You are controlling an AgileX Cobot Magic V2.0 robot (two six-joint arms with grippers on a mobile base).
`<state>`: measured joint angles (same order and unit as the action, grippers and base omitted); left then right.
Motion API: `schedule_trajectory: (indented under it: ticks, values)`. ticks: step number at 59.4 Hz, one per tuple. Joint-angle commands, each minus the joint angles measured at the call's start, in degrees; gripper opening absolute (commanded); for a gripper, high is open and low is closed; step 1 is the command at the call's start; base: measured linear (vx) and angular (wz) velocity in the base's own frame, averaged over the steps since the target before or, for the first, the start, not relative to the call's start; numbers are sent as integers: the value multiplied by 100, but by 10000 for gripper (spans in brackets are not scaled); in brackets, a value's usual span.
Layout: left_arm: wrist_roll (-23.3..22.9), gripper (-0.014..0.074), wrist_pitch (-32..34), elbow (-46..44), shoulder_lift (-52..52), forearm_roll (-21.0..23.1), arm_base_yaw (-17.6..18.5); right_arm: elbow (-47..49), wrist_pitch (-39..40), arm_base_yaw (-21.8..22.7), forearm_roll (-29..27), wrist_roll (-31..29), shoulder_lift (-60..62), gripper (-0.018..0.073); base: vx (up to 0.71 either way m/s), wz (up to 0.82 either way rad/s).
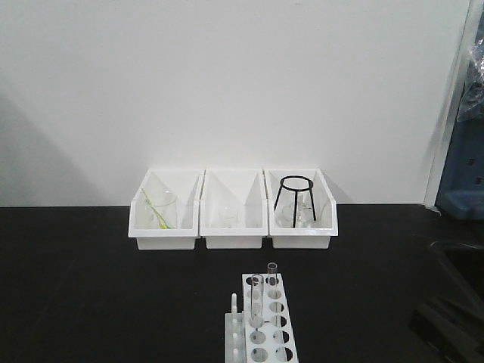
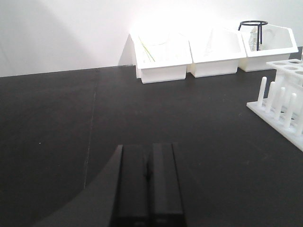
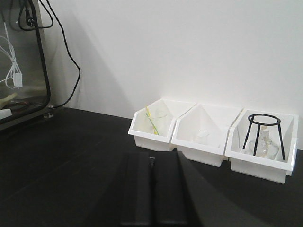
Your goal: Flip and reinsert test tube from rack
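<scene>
Test tube (image 1: pixel 256 301) stands upright in the rack (image 1: pixel 266 329) at the bottom centre of the front view, with a second, look-alike tube (image 1: pixel 272 281) just behind it, a little higher in the frame; both are clear glass with the open rim on top. White pegs (image 1: pixel 234 327) rise along the rack's left edge. In the left wrist view the rack shows at the right edge of the frame, pegs toward the camera.

Across the middle of the front view three white bins (image 1: pixel 232 198) sit side by side against the pale wall on the black table (image 1: pixel 83 287). One bin holds a glass beaker with a yellow-green stick (image 1: pixel 160 210); another holds a black wire tripod (image 1: pixel 295 198) over glassware.

At the bottom centre of its wrist view, the left gripper (image 2: pixel 148 189) has its two dark fingers pressed together, nothing between them. So does the right gripper (image 3: pixel 151 194), closed and empty, high over the table and well apart from the bins.
</scene>
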<state>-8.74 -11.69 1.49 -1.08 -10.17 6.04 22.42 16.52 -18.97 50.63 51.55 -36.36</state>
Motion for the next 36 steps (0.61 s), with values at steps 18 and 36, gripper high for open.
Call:
schedule_trajectory:
  ticks: [18,36]
  values:
    - [-50,-6,469,-23,-42,27,1,-35,148,6,-112,-8,287,-11,0,0]
    - [-50,-6,469,-23,-42,27,1,-578,-1652,104,-2856,-3150,1185,-11,0,0]
